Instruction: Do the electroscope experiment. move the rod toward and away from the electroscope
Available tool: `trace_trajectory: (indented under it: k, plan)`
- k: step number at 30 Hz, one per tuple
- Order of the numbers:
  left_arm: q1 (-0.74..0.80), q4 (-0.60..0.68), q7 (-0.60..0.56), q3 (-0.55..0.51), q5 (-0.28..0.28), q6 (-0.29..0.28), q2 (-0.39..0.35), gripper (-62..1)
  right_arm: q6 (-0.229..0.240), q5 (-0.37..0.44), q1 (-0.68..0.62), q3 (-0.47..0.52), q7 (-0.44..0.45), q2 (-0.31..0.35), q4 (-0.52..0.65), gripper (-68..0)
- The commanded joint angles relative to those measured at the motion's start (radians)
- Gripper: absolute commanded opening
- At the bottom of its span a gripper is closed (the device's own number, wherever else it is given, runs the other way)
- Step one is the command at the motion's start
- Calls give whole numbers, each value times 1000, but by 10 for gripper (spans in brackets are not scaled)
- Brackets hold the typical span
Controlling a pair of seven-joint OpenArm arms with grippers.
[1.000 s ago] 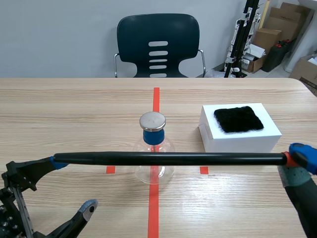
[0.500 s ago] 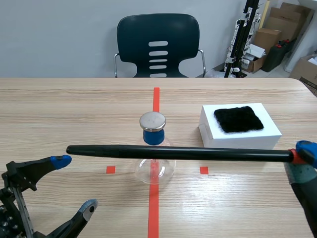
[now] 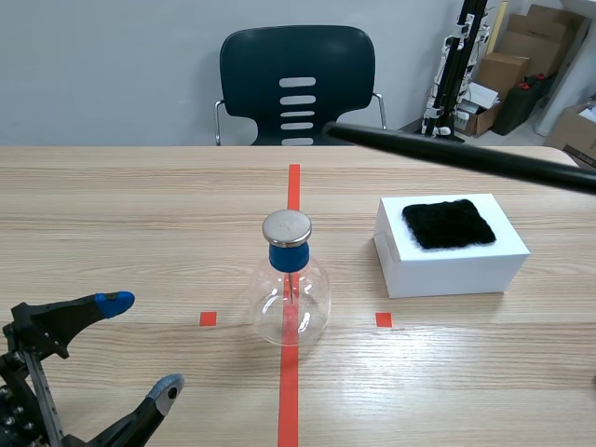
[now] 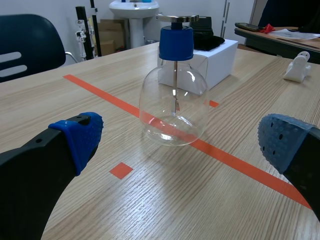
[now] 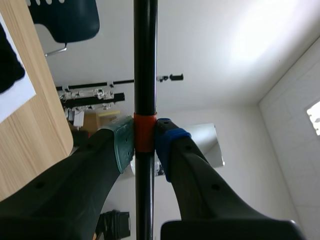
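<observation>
The electroscope [image 3: 287,284] is a clear glass flask with a blue stopper and a metal disc [image 3: 287,226] on top, standing on the red centre tape line. The long black rod [image 3: 466,154] slants high over the table's far right, its tip near the chair back, well apart from the disc. In the right wrist view my right gripper [image 5: 144,145] is shut on the rod [image 5: 145,60] at its orange band. My left gripper [image 3: 142,345] stands open low at the near left, with the electroscope [image 4: 173,100] ahead of its fingers.
A white box [image 3: 452,261] with a black fur cloth [image 3: 448,223] on top sits right of the flask. A dark chair [image 3: 296,84] stands behind the table; cardboard boxes [image 3: 521,56] lie at the back right. A small white object [image 4: 298,67] rests to the right of the box, nearer the front.
The rod lay level in front of the flask; it has swung up and away to the far right. The right gripper has left the scene view. The left arm stayed put.
</observation>
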Motion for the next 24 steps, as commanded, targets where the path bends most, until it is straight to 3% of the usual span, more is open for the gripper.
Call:
trace_trajectory:
  k: [1,7,16,24]
  plan:
    - [-5,19,-14,-6,-6,-2,-3,14,5,41,2,37,5,0,13,-674]
    - [-5,19,-14,-6,-5,-2,-3,14,78,142,75,164,2,5,-27,-674]
    - [-5,19,-14,-6,-5,-2,-3,14,205,145,233,292,10,9,-173,-674]
    - [-5,19,-14,-6,-6,-2,-3,14,218,144,259,322,50,40,-248,-674]
